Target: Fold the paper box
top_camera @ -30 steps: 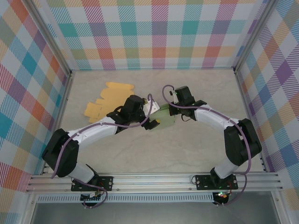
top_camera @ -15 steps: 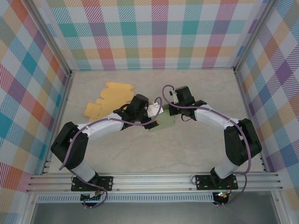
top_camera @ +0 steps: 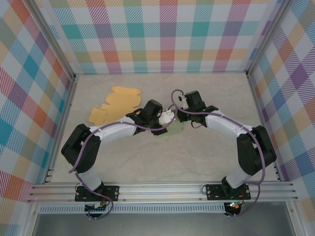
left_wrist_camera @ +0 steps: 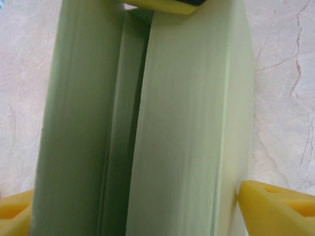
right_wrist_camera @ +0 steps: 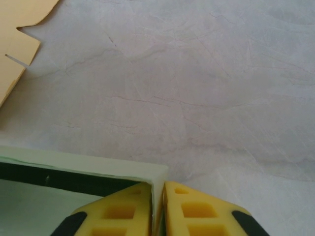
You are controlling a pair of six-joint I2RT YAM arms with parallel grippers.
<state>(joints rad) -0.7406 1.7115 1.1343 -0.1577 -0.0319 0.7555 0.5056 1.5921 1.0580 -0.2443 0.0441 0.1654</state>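
Observation:
The paper box (top_camera: 175, 130) is pale green and stands mid-table between my two arms. In the left wrist view the paper box (left_wrist_camera: 192, 123) shows two tall walls with a dark slot between them. My left gripper (left_wrist_camera: 142, 211) straddles it, its yellow fingertips (left_wrist_camera: 275, 206) close to the outer walls on both sides. From above, the left gripper (top_camera: 167, 123) is at the box's left end. My right gripper (top_camera: 180, 117) is at the box's far corner. In the right wrist view the right gripper (right_wrist_camera: 158, 206) pinches one thin wall of the box (right_wrist_camera: 74, 169) at its corner.
Flat yellow card cut-outs (top_camera: 118, 101) lie on the marble-look tabletop to the left of the box, and a corner of them (right_wrist_camera: 15, 44) appears in the right wrist view. Checked walls enclose the table on three sides. Bare tabletop (top_camera: 197, 157) lies in front of the box.
My left arm has pushed rightwards and its wide jaws have narrowed around the box's sides. The right gripper has stayed at the box's corner, its pinch a touch looser.

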